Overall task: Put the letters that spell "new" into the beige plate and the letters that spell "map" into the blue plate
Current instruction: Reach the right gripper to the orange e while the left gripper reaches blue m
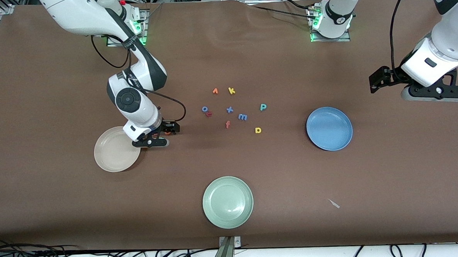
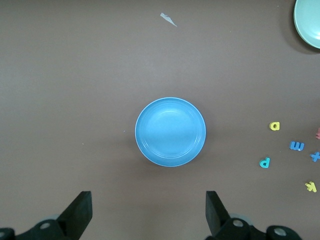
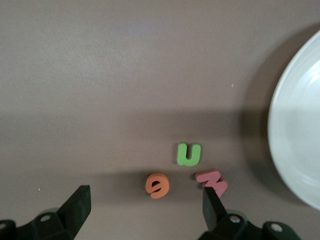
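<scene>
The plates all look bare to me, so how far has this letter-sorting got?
Nothing is sorted yet: the beige plate and the blue plate hold no letters. The right gripper, jaws open, hangs over the n, e and w beside the beige plate. The left gripper waits, open. m, a, p remain.

3 plates: beige plate [image 1: 112, 158], green plate [image 1: 228, 217], blue plate [image 1: 330, 139]; 12 foam letters incl. n [image 3: 188, 154], e [image 3: 157, 185], w [image 3: 212, 181]; 1 scrap [image 1: 334, 203].

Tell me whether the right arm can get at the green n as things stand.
Probably yes. The right gripper hangs open beside the beige plate, and the green n lies bare on the table just ahead of its fingers, with the orange e and pink w close beside it.
</scene>
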Robot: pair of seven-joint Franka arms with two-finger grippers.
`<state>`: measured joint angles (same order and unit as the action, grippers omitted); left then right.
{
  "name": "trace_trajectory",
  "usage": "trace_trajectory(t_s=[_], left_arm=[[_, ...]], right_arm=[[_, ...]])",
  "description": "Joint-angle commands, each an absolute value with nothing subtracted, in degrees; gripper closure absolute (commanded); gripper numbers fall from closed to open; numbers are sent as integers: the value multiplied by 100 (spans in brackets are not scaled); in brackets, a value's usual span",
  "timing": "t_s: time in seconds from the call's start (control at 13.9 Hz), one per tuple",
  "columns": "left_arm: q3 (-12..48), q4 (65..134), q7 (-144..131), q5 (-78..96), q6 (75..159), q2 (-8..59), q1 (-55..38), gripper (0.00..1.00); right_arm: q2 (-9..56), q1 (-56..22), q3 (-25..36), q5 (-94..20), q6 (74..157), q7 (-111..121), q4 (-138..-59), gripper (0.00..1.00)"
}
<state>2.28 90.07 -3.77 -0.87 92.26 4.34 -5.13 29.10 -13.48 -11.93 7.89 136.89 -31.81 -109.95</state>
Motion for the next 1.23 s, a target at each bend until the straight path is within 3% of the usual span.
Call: trace_trajectory(t_s=[0.0,0.51,0.87,1.15], left_arm=[[246,8851,-281,-237,9158,510,-527,0],[343,8859,-360,-158,9114,861,-843,0],[412,8833,-290,-123,9202,1641,-1291,0],[554,8842,-369,-97,10280,2257,-1696,0]], right_arm=[[2962,-1380,-1213,888,13781,-3646,-11100,3],[3164,-1380,-1213,888,13887,-4140,-11171,9],[3287,-1380,-1204,888,13992,-4140,-11180,25],[3287,-1380,-1204,949,13992,-4131,-11171,33]])
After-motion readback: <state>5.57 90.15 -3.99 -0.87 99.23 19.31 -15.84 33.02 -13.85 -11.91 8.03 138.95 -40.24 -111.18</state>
